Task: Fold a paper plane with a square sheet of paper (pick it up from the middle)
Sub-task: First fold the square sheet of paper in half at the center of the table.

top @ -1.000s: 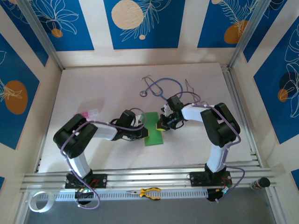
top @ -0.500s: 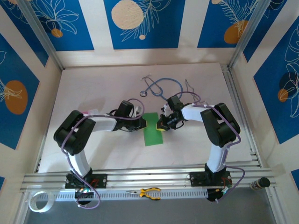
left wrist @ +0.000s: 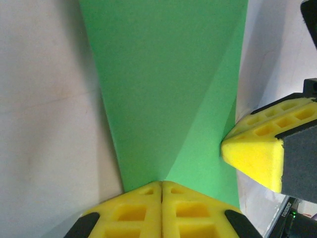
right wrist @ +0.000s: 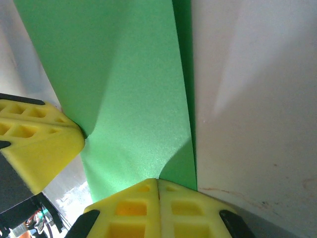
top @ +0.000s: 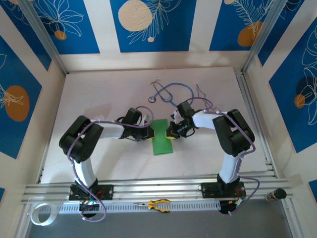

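Green paper [top: 162,138], folded into a narrow strip, lies mid-tabletop [top: 99,89] seen from above, near the blue stethoscope [top: 171,93]. The left claw [top: 151,130] meets its left edge and the right claw [top: 171,133] its right edge, close across from each other.

Left wrist view: the left claw [left wrist: 162,184] is clenched, its yellow fingers [left wrist: 131,213] pressed together on the edge of the green paper [left wrist: 163,74], with the right claw [left wrist: 257,158] touching the opposite edge.

Right wrist view: the right claw [right wrist: 157,181] is likewise clamped on the paper [right wrist: 133,74], the left claw [right wrist: 39,144] alongside.
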